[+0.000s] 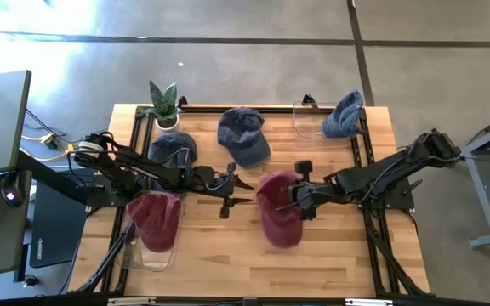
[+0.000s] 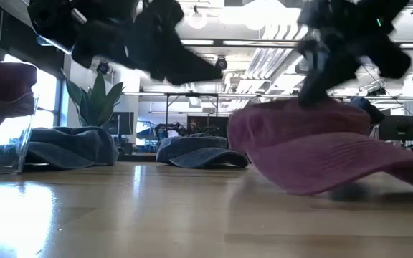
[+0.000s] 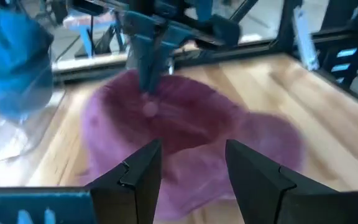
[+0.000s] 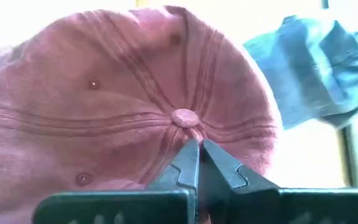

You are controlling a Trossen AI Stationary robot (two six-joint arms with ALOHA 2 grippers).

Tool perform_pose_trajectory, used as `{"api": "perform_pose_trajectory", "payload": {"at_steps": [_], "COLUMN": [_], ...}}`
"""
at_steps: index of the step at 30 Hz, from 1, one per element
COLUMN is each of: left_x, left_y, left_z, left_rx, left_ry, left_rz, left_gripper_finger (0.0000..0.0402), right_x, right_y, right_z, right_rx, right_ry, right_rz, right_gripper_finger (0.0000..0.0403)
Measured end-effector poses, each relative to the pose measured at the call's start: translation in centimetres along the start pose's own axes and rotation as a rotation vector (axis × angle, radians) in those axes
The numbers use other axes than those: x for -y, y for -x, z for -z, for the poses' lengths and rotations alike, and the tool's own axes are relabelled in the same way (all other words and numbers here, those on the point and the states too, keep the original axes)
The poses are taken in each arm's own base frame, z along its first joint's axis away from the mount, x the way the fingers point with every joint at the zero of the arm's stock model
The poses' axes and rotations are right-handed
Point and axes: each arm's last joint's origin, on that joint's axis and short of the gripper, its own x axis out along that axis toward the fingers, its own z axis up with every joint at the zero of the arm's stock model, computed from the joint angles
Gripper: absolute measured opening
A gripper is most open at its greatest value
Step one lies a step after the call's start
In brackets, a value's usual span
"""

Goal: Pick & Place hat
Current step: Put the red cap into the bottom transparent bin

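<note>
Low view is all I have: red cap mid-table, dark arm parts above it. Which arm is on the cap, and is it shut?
Observer: The right hand. Its tips are shut on the red cap at the crown, right by the top button.
Operator: And the left one?
Observer: The left hand is open and empty, pointing at the cap from the side, apart from it.
Operator: Is the maroon shape at my left edge a hat?
Observer: Yes, a second red cap, sitting on a clear stand at the table's front left.
</note>
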Motion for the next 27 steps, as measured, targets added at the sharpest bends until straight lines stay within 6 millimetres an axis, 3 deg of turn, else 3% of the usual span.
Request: {"api": "perform_pose_trajectory", "payload": {"at_steps": [6,10,12,15,20,23,27], "left_x": [1.8,3.8,4.9,6.4,7.8,8.0,7.9], "left_y": [0.6,1.8,2.4,3.5,4.1,4.1,4.0], "left_z": [-0.9,-2.6,-3.3,-4.3,-4.9,-5.1,-5.1], "left_rx": [0.016,0.052,0.071,0.099,0.163,0.198,0.188], "left_ry": [-0.086,-0.199,-0.247,-0.296,-0.334,-0.338,-0.335], "left_rz": [-0.038,-0.143,-0.179,-0.184,-0.094,-0.027,-0.044], "left_gripper_finger": [0.017,0.017,0.017,0.017,0.017,0.017,0.017], "right_x": [1.4,0.8,-0.1,-2.5,-7.0,-8.4,-8.0], "right_y": [3.7,5.3,5.4,4.3,0.4,-1.1,-1.2], "right_z": [-3.7,-4.9,-4.9,-4.1,-1.5,-0.6,-1.2], "right_rx": [0.043,0.126,0.169,0.244,0.36,0.413,0.414], "right_ry": [0.031,0.049,0.062,0.091,0.095,0.077,0.082], "right_rz": [0.111,0.301,0.314,0.11,-0.253,-0.294,-0.225], "right_gripper_finger": [0.0003,0.0002,0.0002,0.0001,0.0001,0.0001,0.0001]}}
